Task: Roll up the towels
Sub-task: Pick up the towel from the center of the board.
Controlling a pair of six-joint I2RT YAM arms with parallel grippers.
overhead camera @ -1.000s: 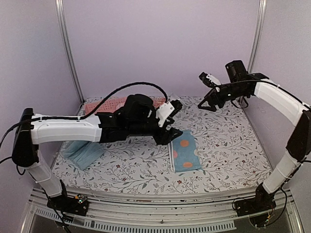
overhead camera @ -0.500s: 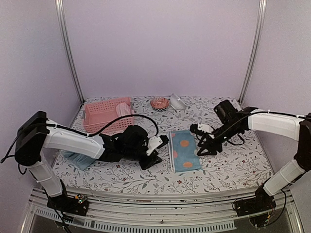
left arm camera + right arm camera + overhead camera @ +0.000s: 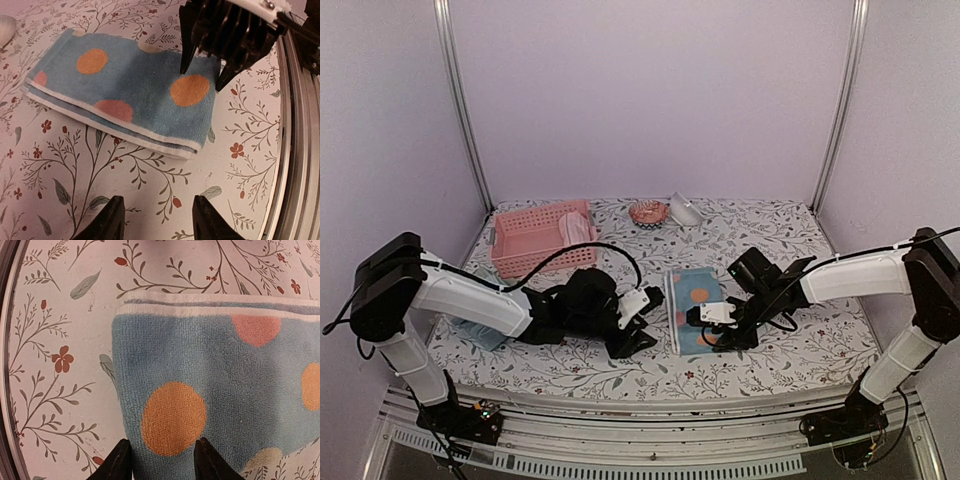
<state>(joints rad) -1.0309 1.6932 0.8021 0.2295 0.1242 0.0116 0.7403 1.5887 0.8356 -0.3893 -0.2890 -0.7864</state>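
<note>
Blue spotted towel (image 3: 696,290) lay folded flat on table (image 3: 800,340) between arms: soft, light, limp terry, likely to slump, best pinched at near short edge, where right gripper (image 3: 162,460) hovered half-parted, left gripper (image 3: 157,217) parted, empty, alongside.

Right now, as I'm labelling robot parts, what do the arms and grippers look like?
The left arm and right arm have white shells on long links and black joints. The left gripper and right gripper are black, with two pointed fingers each. A black cable loops over the left arm.
</note>
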